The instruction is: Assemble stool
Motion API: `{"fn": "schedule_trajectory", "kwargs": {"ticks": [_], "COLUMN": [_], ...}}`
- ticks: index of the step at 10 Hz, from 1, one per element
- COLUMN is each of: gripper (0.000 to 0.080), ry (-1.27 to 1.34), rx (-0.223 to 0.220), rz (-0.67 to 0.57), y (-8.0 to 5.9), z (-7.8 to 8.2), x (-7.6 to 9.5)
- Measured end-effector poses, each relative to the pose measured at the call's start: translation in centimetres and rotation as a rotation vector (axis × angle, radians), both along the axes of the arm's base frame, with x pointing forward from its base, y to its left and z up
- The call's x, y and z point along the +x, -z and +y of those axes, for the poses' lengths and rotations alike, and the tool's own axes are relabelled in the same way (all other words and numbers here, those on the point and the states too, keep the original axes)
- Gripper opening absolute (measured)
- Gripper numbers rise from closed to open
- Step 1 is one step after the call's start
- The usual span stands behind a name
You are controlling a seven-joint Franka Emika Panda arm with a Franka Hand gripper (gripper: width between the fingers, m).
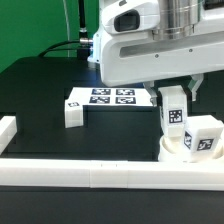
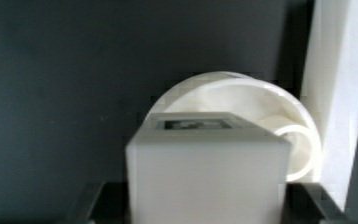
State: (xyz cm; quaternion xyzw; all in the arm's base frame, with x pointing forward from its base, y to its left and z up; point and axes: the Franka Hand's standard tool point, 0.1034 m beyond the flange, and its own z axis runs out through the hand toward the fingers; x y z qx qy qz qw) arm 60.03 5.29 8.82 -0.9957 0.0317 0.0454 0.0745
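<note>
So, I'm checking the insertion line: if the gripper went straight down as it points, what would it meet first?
Probably the round seat, right below the leg block held in the jaws of the gripper; socket alignment is unclear.

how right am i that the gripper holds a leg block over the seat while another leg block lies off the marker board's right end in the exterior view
One slip: the exterior view shows the loose leg block off the marker board's left end, not its right. The rest holds: the gripper is shut on the held leg block over the seat.
</note>
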Motion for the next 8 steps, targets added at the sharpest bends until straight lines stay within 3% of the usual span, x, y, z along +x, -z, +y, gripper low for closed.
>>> {"fn": "schedule_trajectory", "kwargs": {"ticks": [8], "gripper": [0.034], "ry": [0.516], "rx": [-0.016], "rz": [0.139], "y": [-0.1], "z": [1.7], "x": [-0.6]}}
